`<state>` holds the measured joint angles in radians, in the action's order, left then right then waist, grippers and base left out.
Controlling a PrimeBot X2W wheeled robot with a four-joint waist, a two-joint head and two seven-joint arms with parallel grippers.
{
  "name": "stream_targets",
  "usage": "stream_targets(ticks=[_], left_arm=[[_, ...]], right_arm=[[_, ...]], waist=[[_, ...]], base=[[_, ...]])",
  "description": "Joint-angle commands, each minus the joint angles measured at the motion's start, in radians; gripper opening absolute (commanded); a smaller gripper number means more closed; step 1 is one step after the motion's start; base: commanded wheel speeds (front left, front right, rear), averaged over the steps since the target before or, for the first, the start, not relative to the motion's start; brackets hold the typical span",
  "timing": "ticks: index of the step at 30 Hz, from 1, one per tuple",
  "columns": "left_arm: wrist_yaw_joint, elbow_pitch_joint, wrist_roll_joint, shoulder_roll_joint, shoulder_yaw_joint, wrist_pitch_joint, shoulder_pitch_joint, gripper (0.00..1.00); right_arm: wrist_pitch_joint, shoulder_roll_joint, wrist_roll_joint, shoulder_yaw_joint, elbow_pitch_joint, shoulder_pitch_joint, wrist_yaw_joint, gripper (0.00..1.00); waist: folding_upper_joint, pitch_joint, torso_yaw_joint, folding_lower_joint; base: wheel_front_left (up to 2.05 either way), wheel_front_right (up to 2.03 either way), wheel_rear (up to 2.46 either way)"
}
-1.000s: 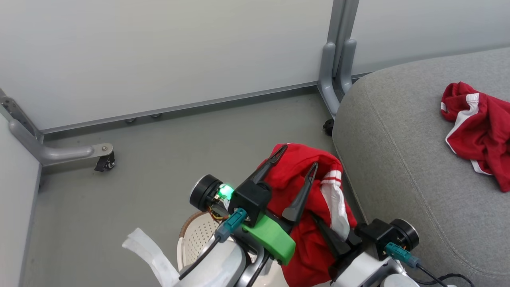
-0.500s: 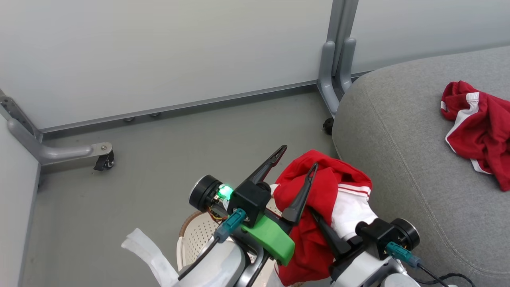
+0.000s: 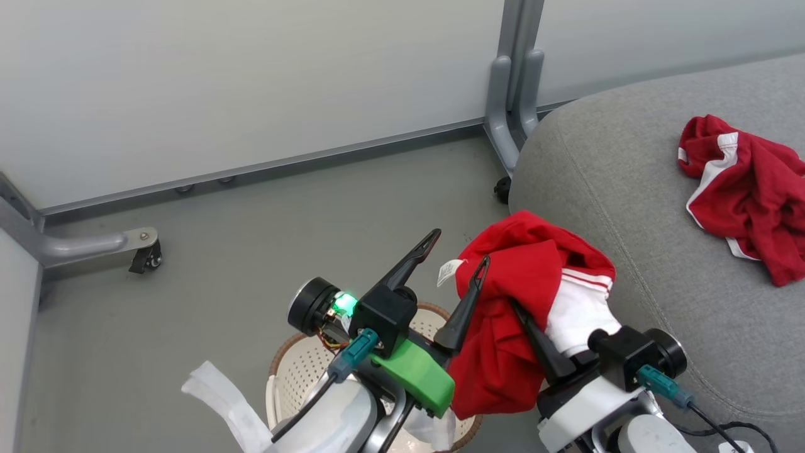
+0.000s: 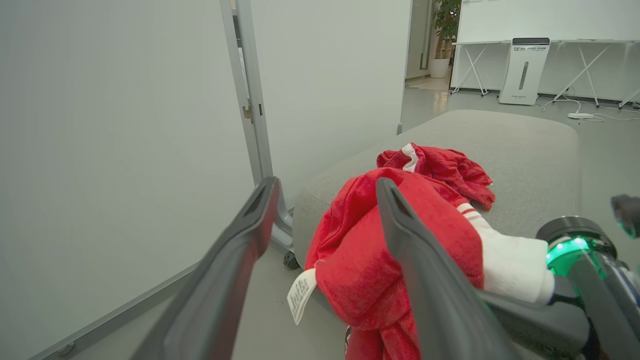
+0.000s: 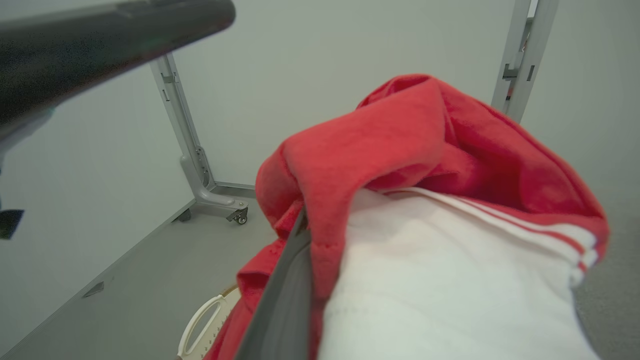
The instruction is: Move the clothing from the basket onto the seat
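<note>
The grey seat [image 3: 629,207] fills the right side, and one red garment [image 3: 748,189] lies crumpled on it, well apart from both arms. The cream basket [image 3: 295,365] sits on the floor beneath the left arm. A second red garment with a white panel [image 3: 522,277] hangs draped over the right gripper [image 3: 534,327], raised above the basket's rim beside the seat's rounded edge. That gripper's fingers are closed on the cloth, holding it. The left gripper [image 3: 459,247] is spread wide and empty, with one fingertip in front of the hanging garment.
</note>
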<state>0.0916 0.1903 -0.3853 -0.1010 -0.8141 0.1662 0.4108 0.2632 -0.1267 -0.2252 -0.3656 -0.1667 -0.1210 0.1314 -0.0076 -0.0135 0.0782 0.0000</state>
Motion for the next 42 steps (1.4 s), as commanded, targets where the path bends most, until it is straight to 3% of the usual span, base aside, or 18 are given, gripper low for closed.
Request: stream_targets(ticks=[1, 18, 26, 31, 42], left_arm=[[0.002, -0.005, -0.006, -0.011, 0.000, -0.003, -0.001, 1.00], [-0.027, -0.031, 0.003, -0.109, 0.002, -0.017, 0.026, 1.00], [-0.099, -0.044, -0.005, -0.169, -0.017, 0.002, 0.037, 1.00], [-0.154, -0.011, 0.019, -0.209, -0.049, 0.024, 0.059, 1.00], [-0.188, 0.072, 0.041, -0.239, -0.073, 0.078, 0.080, 1.00]], right_arm=[[0.002, -0.005, 0.008, 0.021, 0.015, -0.013, -0.001, 0.00], [0.002, 0.019, 0.052, 0.186, 0.148, 0.021, -0.001, 0.00], [0.002, 0.051, 0.057, 0.217, 0.191, 0.061, -0.001, 0.00], [0.002, 0.070, 0.060, 0.275, 0.239, 0.091, -0.001, 0.00], [0.002, 0.077, 0.011, 0.313, 0.310, 0.039, -0.001, 0.00]], waist=[[0.0076, -0.025, 0.037, 0.0000], [0.0076, -0.167, 0.346, 0.0000], [0.0076, -0.234, 0.474, 0.0000], [0.0076, -0.290, 0.490, 0.0000], [0.0076, -0.423, 0.492, 0.0000]], base=[[0.00, 0.00, 0.00], [0.00, 0.00, 0.00], [0.00, 0.00, 0.00], [0.00, 0.00, 0.00], [0.02, 0.02, 0.02]])
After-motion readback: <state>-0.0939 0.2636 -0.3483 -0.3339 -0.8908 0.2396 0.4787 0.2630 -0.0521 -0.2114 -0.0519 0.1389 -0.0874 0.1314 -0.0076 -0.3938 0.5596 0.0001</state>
